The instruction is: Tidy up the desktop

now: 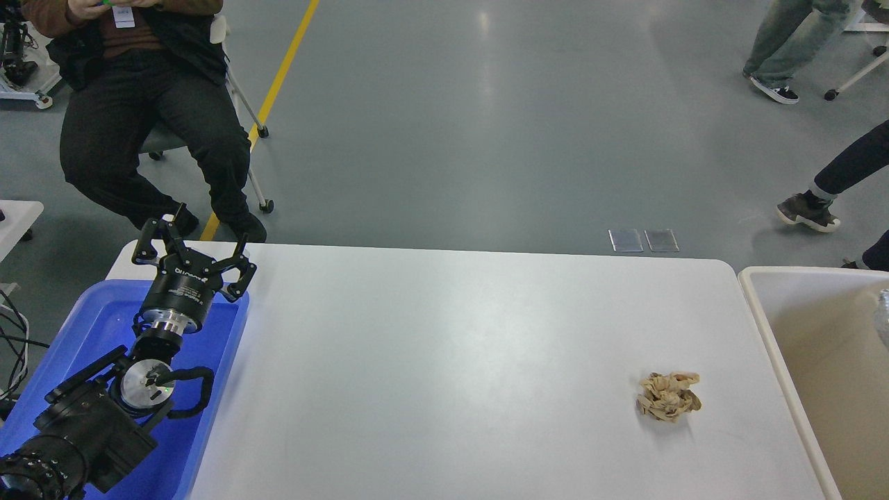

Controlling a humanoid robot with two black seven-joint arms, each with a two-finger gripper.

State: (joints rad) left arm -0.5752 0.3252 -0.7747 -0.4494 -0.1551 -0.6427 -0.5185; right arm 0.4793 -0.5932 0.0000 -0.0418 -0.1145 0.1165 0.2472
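Note:
The white desktop (451,361) fills the middle of the head view. A crumpled ball of brown paper (669,396) lies on it near the right side. My left gripper (194,239) is open and empty; it hangs over the far end of the blue tray (83,326), at the desktop's far left corner, far from the paper. My right arm and gripper are out of view.
A beige-white tub (764,319) stands against the desktop's right edge; a sliver of something clear and shiny (883,309) shows at the frame's right edge over it. A seated person (139,104) is beyond the far left corner. Other people's legs are far right.

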